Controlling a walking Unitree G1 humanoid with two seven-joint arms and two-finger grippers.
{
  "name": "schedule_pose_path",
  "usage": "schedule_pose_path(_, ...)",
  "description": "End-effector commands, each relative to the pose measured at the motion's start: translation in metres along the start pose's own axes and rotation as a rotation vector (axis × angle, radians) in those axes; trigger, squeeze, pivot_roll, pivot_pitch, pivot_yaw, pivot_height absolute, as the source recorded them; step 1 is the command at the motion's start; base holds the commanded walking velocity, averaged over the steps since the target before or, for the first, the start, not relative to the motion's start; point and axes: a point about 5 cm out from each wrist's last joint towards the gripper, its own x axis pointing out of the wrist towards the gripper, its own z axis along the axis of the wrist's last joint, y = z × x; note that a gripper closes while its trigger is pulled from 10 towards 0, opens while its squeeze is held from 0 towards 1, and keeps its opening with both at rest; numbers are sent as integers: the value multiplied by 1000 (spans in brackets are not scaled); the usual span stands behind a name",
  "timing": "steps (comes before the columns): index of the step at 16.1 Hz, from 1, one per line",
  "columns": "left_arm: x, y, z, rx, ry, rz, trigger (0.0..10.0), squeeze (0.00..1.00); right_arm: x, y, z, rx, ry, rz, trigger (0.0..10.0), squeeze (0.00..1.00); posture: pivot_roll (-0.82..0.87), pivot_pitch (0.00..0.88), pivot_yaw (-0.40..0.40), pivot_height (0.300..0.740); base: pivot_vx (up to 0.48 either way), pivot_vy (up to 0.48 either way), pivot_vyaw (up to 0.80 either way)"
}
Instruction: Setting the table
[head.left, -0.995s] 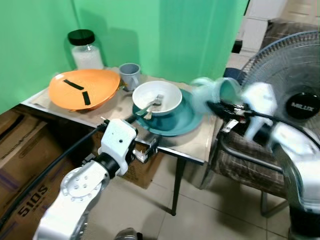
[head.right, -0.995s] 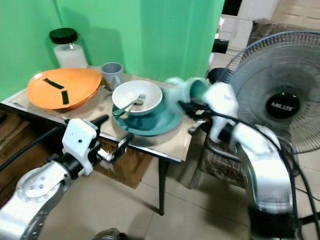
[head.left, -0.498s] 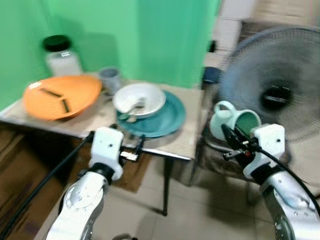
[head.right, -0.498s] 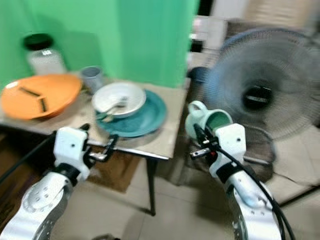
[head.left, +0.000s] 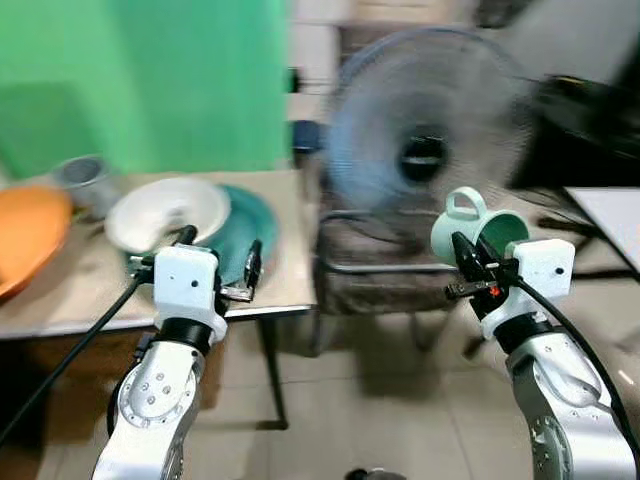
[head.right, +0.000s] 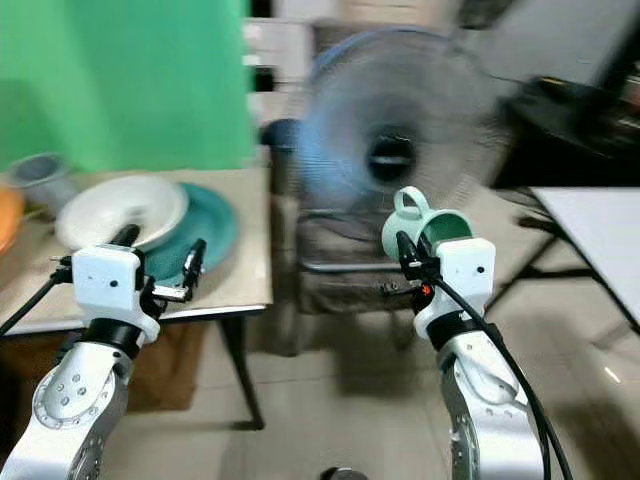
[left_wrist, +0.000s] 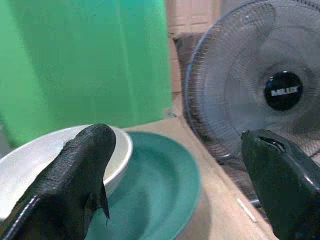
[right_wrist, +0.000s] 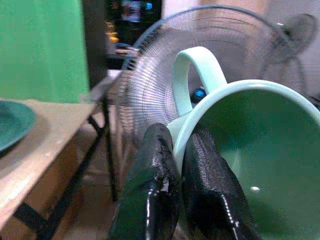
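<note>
My right gripper (head.left: 468, 264) is shut on the rim of a pale green mug (head.left: 470, 218), held up in the air to the right of the table; the right wrist view has the mug (right_wrist: 250, 150) tilted, its rim pinched between the two black fingers (right_wrist: 159, 165). A white bowl (head.left: 165, 210) sits on a teal plate (head.left: 252, 215) on the beige table (head.left: 285, 280). My left gripper (head.left: 215, 265) stands open and empty at the table's near edge, just in front of the plate; its fingers (left_wrist: 85, 165) frame the bowl (left_wrist: 30, 160) and plate (left_wrist: 155, 190).
A large standing fan (head.left: 425, 150) stands in front of a chair's backrest between the table and my right arm. A grey cup (head.left: 82, 175) and an orange plate (head.left: 20, 235) sit on the table's left part. A white table corner (head.left: 610, 215) is at the far right. Green backdrop behind.
The camera has swung to the right, so the table now lies at the left and the fan in the middle. My right gripper still holds the mug, further from the table.
</note>
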Motion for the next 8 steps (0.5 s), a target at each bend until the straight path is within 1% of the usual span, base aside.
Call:
schedule_pose_path(1,1,4,-3,13,27,2,10000,0,-6,-10,0,33,7,-26,10000,0,28,0,-4,740,0,0,-800)
schedule_pose_path(2,1,3,-4,2,42,-31,10000,0,-8,-14,-2,45,16,-31,10000,0,28,0,0,740,0,0,-800)
schedule_pose_path(3,-1,0,-6,-2,51,-90,10000,0,-18,-28,-13,31,53,-56,10000,0,29,0,7,740,0,0,-800)
schedule_pose_path(4,-2,-1,-8,3,53,-99,10000,0,-23,-30,-22,29,110,-55,10000,0,29,0,8,740,0,0,-800)
schedule_pose_path(5,-2,-2,-8,16,53,-95,10000,0,-24,-30,-27,47,146,-21,10000,0,32,0,1,740,0,0,-800)
schedule_pose_path(7,-3,1,-8,9,53,-68,10000,0,-14,-35,-17,78,112,-120,10000,0,48,0,-28,740,0,0,0)
schedule_pose_path(8,-5,6,-9,2,66,-33,10000,0,-7,-29,-11,89,79,-120,10000,0,49,0,-31,740,0,0,0)
